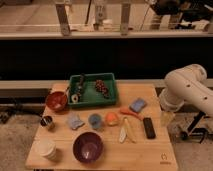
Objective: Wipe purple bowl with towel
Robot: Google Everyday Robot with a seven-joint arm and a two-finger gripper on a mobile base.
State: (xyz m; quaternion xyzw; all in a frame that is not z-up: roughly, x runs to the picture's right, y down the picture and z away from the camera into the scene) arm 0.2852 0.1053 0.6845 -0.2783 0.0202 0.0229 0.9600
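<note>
Sitting near the front edge of the light wooden table (140, 152), the round purple bowl (88, 146) stands upright, apart from its neighbours. Just behind it, toward the left edge, lies the crumpled blue-grey cloth towel (75, 121). The robot's hand (167, 118) hangs below the bulky white arm (187, 90), just off the right edge; whether it is spread or pressed together cannot be told.
</note>
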